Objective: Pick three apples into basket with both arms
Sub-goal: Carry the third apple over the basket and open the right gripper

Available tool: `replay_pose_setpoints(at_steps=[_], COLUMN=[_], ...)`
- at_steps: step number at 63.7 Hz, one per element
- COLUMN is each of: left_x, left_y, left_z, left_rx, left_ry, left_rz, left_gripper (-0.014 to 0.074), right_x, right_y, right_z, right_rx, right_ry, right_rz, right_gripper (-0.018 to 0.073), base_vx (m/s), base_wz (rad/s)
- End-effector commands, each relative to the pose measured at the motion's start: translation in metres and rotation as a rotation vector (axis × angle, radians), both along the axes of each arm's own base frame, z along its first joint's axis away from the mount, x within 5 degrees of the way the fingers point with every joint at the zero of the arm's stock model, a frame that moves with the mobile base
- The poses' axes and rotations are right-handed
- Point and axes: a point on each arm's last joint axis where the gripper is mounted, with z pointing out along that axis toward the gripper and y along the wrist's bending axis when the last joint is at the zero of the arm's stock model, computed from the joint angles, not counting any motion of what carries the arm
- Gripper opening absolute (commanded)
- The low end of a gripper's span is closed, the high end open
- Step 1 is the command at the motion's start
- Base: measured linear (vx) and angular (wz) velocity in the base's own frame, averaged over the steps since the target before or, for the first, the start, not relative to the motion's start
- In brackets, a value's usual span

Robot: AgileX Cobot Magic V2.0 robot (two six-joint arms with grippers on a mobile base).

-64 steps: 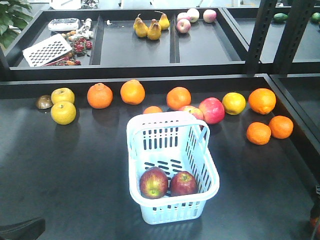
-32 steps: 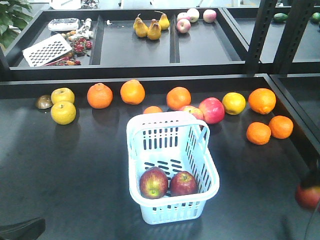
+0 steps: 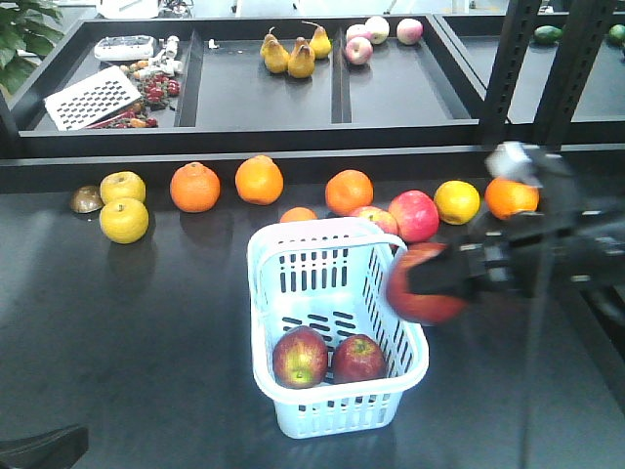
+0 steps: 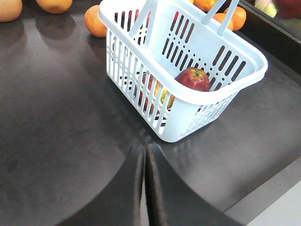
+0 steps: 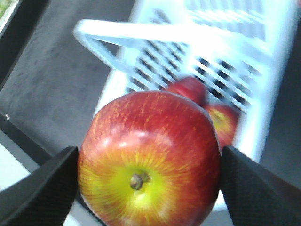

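Right gripper [image 3: 430,283], off at the frame edge a second ago, now clamps third apple [image 3: 422,285] just beside the basket [image 3: 337,234] rim. Two apples already inside below it, so drop comes next; left gripper [image 4: 145,188] idle, jaws together.

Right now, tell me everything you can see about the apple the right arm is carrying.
The apple is round with dark red, faintly streaked skin and a yellow-green patch around a short brown stem, which faces the wrist camera. The right tool is shut on it, one black finger pressing each side. It hangs in the air at the basket's right rim, touching nothing else, with two apples already lying inside below.
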Motion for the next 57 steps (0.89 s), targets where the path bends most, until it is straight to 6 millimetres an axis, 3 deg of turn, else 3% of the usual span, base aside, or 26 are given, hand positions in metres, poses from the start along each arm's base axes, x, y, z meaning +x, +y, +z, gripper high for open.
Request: replay_pose_setpoints(at_steps=[1,7,13,21,27,47,57], left_x=[0.005,0.005,0.005,0.005,0.005,0.005,0.005], left_y=[-0.001,-0.001,-0.001,-0.001,-0.001,-0.001,-0.001], left_z=[0.014,0.014,0.014,0.014,0.014,0.014,0.014], left_rx=[-0.06,-0.06,-0.06,-0.06,-0.06,-0.06,-0.06], left_ry=[-0.077,-0.077,-0.077,-0.077,-0.077,-0.077,-0.077], left_rz=[0.031,0.031,0.031,0.031,0.031,0.031,0.031], left_gripper=[-0.0006,-0.0006,-0.0006,-0.0006,-0.0006,-0.0006,-0.0006], right_x=[0.009,0.014,0.019,0.027,0.031,0.027,0.018], right_y=[0.028,0.049,0.068,0.079,0.081,0.083,0.084], right_z=[0.012,0.001,-0.013,-0.027,-0.034,-0.034,-0.026], right_rx=[0.01,0.011,0.004,-0.043,-0.062,-0.088,-0.057], right_ry=[-0.147,-0.161,-0.162,-0.205,-0.209,-0.235,-0.22], right_rz=[-0.026,-0.021,0.0,-0.018,-0.035,0.053,0.106], right_gripper=[0.007,0.0189,0.0375,0.0624,0.0717,0.0675,0.0538], base_vx=[0.0,0.0,0.0,0.0,0.0,0.0,0.0], base_wz=[0.0,0.0,0.0,0.0,0.0,0.0,0.0])
